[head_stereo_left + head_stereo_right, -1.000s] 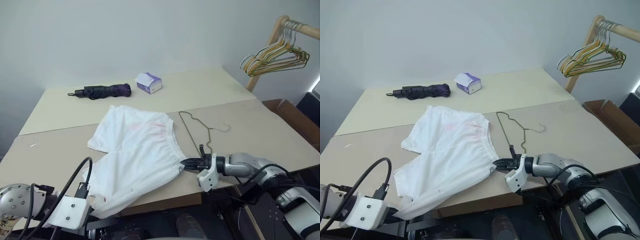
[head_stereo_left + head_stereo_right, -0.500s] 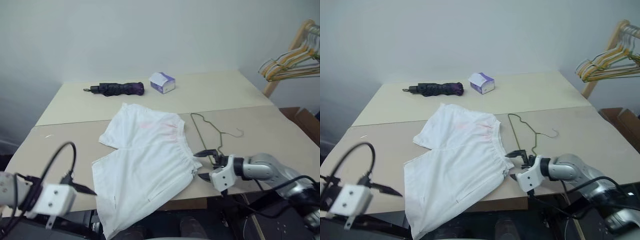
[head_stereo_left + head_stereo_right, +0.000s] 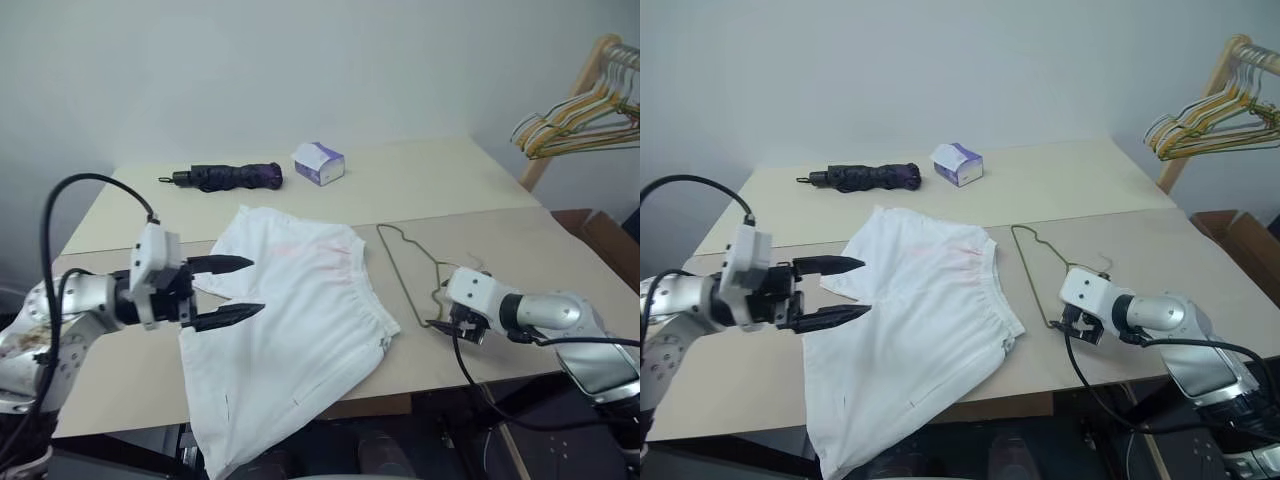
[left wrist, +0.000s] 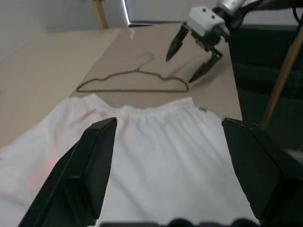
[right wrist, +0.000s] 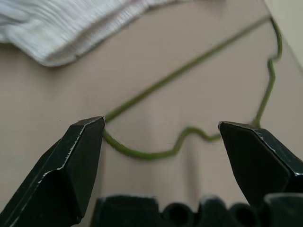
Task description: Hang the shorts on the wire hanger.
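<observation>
Shorts lie flat beside the wire hanger, ready for threading; left gripper and right gripper hover spread, empty.

My right gripper is at the hanger's near corner. The shorts' near leg is drooping past the table edge.
</observation>
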Robot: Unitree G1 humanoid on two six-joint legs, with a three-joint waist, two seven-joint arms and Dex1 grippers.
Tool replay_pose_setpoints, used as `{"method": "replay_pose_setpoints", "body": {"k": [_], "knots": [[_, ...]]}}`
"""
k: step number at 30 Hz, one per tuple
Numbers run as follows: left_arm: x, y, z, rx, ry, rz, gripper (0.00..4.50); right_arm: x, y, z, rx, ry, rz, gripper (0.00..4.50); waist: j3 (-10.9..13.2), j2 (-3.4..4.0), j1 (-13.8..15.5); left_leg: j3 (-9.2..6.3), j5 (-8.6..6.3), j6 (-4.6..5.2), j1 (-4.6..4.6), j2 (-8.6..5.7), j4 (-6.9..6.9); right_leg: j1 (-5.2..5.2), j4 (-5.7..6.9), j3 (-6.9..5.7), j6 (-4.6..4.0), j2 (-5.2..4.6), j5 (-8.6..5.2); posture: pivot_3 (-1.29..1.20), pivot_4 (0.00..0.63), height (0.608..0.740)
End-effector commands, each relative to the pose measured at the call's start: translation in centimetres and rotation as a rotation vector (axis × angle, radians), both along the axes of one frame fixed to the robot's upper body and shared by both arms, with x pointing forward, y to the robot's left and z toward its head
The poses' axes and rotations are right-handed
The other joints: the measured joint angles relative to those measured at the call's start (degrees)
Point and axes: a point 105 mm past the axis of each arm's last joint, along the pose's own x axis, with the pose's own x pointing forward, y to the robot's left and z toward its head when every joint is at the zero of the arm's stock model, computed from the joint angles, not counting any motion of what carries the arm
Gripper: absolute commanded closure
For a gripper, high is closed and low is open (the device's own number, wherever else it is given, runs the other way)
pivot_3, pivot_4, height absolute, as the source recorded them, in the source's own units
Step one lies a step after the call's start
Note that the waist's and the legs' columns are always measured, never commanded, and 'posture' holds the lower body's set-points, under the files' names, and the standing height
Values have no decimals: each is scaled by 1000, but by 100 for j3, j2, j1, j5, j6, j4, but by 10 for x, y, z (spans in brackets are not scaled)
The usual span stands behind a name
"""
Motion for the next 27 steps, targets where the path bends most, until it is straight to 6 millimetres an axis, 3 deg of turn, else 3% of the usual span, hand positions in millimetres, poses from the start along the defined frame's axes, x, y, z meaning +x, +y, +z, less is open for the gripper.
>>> {"method": "replay_pose_setpoints", "body": {"k": [1,4,9,12,23,27], "knots": [[7,-10,4,-31,14,5,667,17,-7,3,26,46,-220,37,-1,-2,-105,0,-1,1,-1,-2,1,-1,-1,0,1,-3,1,-335,0,740],[8,-14,3,-36,14,-11,667,26,-12,-5,12,92,-340,37,-4,2,-234,1,-1,2,-4,-3,6,-4,0,1,4,-3,5,-342,0,740],[13,-20,1,-59,-8,0,667,43,-4,-11,112,155,-438,37,-5,2,-400,0,0,3,-8,-5,4,-6,-2,0,4,-2,5,-346,0,740],[15,-24,2,-89,-30,14,667,53,1,-13,164,169,-470,534,-7,0,-484,0,3,8,-5,-7,5,-3,-3,0,6,-3,6,-342,0,740],[8,-30,1,-87,-40,3,667,63,11,-24,109,207,-475,4316,-11,-2,-676,-11,21,39,3,-8,6,12,-4,-1,13,2,7,-325,0,740],[9,-31,2,-87,-50,8,667,65,7,-19,107,176,-494,4494,-12,-2,-682,-13,20,37,4,-8,6,14,-4,-1,14,2,7,-329,0,740]]}}
